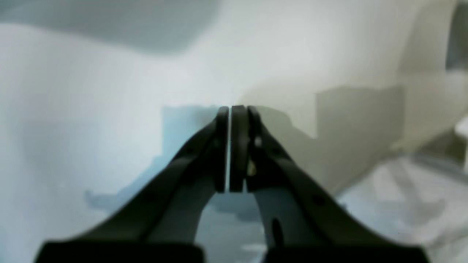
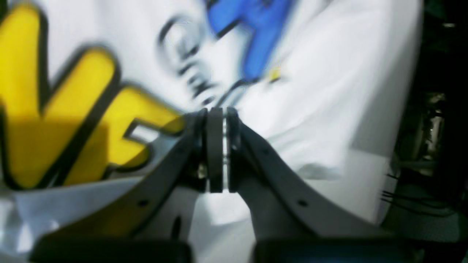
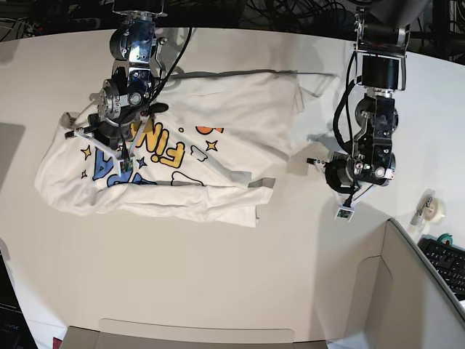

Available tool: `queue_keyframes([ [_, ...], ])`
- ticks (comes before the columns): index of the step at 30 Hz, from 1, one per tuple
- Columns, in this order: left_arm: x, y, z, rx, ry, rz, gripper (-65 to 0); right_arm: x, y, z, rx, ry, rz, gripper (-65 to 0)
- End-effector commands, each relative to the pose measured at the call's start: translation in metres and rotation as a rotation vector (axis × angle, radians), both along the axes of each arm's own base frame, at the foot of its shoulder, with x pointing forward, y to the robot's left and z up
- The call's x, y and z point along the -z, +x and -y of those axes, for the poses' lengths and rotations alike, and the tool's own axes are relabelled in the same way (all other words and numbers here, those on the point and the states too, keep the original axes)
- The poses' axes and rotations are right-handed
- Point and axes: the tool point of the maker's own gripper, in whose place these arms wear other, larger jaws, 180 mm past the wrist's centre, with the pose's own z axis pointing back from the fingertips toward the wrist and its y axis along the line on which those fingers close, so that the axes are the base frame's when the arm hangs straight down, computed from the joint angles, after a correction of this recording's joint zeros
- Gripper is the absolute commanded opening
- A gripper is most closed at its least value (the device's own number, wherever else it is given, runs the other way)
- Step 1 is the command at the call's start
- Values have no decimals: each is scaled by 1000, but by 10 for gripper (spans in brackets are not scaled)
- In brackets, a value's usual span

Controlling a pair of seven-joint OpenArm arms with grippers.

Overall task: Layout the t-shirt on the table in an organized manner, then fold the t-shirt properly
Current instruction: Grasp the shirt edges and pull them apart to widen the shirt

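The t-shirt [image 3: 182, 156] lies crumpled, print up, on the far left part of the table [image 3: 218, 291]. Yellow letters "FIN" can be read beside blue letters too bunched to read. The right gripper [image 2: 218, 111] hangs over the print, jaws closed and empty. The left gripper [image 1: 234, 109] is closed over bare table, right of the shirt.

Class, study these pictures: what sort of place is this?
Probably a robotics lab workbench: two arms work over a large off-white table bearing a printed t-shirt, with tangled cables behind and a keyboard beside a partition.
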Motion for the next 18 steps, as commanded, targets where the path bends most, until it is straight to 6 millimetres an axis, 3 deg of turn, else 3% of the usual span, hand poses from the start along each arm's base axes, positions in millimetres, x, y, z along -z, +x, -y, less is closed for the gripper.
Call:
queue_keyframes([
  [1, -29, 11, -3, 11, 16, 86, -650, -30, 23, -6, -27, -9, 109, -626],
  [4, -48, -12, -2, 17, 25, 124, -650, -59, 43, -20, -68, -15, 192, -626],
  [8, -58, -49, 2, 31, 43, 134, -650, -75, 66, -67, -206, -9, 235, -625],
  [11, -50, -78, 10, 53, 43, 99, -650, -60, 82, -99, -301, -16, 186, -625],
  [14, -29, -105, 20, 54, 12, 32, -650, -34, 92, -118, -365, -30, 103, -625],
  [18, -15, -119, 22, 55, -6, 15, -650, 1, 102, -134, -435, -42, 14, -625],
])
